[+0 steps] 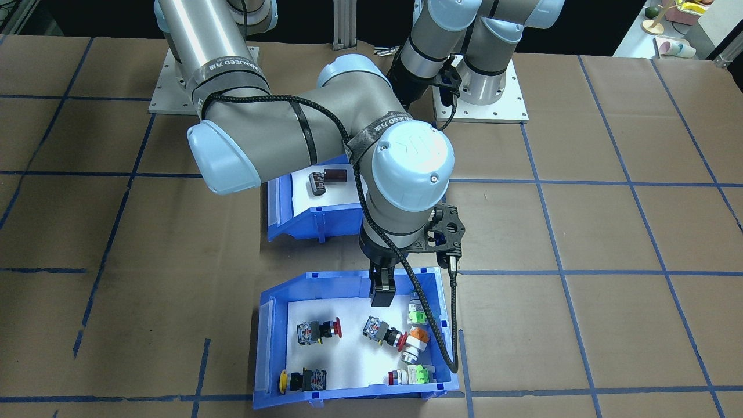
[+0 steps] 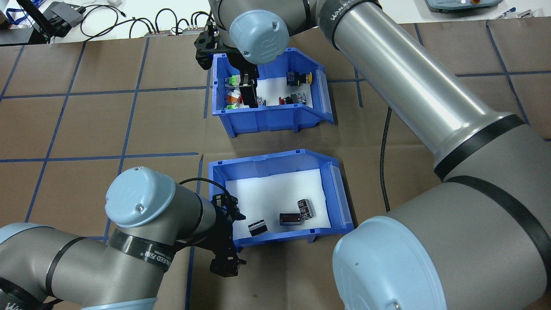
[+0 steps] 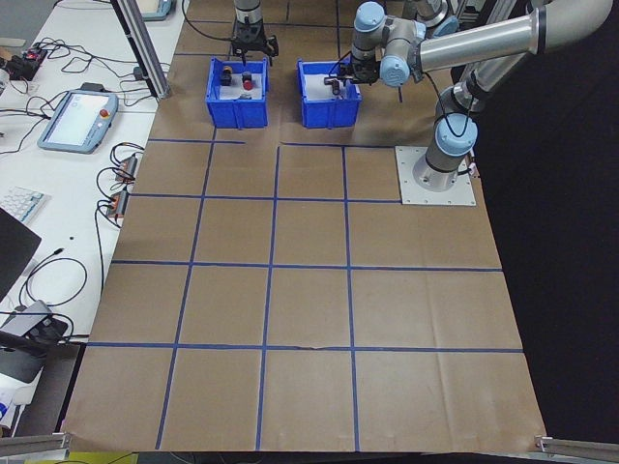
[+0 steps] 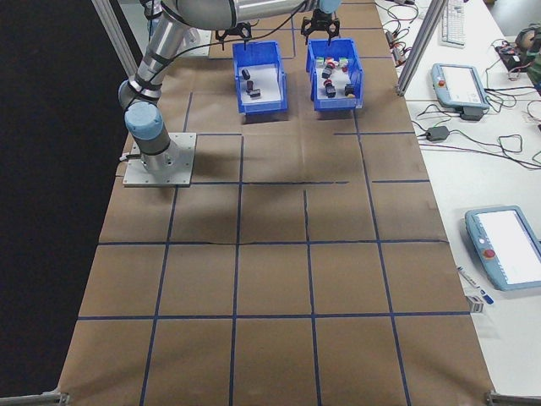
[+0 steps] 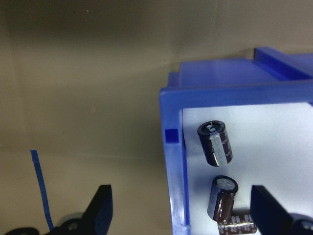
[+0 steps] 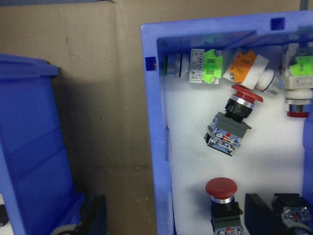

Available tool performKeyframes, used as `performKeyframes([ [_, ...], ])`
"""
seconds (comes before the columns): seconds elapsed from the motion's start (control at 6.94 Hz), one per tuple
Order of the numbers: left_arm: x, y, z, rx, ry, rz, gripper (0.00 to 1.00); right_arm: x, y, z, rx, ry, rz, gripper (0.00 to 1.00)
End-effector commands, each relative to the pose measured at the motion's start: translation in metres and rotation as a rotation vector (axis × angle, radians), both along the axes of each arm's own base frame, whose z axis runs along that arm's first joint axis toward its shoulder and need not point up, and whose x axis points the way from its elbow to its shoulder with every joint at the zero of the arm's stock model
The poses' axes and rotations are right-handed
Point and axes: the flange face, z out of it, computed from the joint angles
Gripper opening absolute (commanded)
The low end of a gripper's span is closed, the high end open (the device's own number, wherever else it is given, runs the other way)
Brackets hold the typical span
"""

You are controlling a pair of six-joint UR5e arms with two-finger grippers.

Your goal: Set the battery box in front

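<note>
The left hand (image 2: 226, 241) is open wide over the side wall of the battery box (image 2: 275, 196). The right hand (image 1: 383, 293), also open, straddles the other bin's (image 1: 354, 342) wall.

Little lettering can be read from here; a dark strap (image 2: 351, 8) round the right arm's silver tube carries pale capitals reading "WANLEED" in the overhead view; the same kind of strap (image 1: 231, 65) shows in the front-facing view with "ANLEED" plus two characters too small to make out; another strap (image 1: 388, 123) at that arm's wrist bears the same word, partly hidden; a strap (image 2: 151, 255) on the left arm has the print upside down, only guessable as the same brand; the pale blue joint cap (image 1: 413, 152) carries an embossed "UR" mark; the markings on the dark cylinders (image 5: 215, 143) are too blurred to read
</note>
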Motion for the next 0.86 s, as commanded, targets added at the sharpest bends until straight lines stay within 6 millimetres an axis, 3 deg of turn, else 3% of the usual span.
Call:
performKeyframes([
  [0.0,-0.010,0.004,-0.016,0.027,-0.002,0.039,1.00,-0.005,0.007,-0.026,0.001,0.023,0.043,1.00],
  [0.14,-0.016,0.006,-0.020,0.039,-0.009,0.024,1.00,-0.001,0.008,-0.044,-0.020,0.016,0.035,1.00],
  [0.29,-0.020,0.006,-0.027,0.057,-0.017,0.012,1.00,0.002,0.003,-0.054,-0.082,-0.011,0.014,1.00],
  [0.72,-0.044,0.007,-0.042,0.055,-0.018,0.015,1.00,-0.001,0.012,-0.078,-0.054,0.002,0.012,1.00],
])
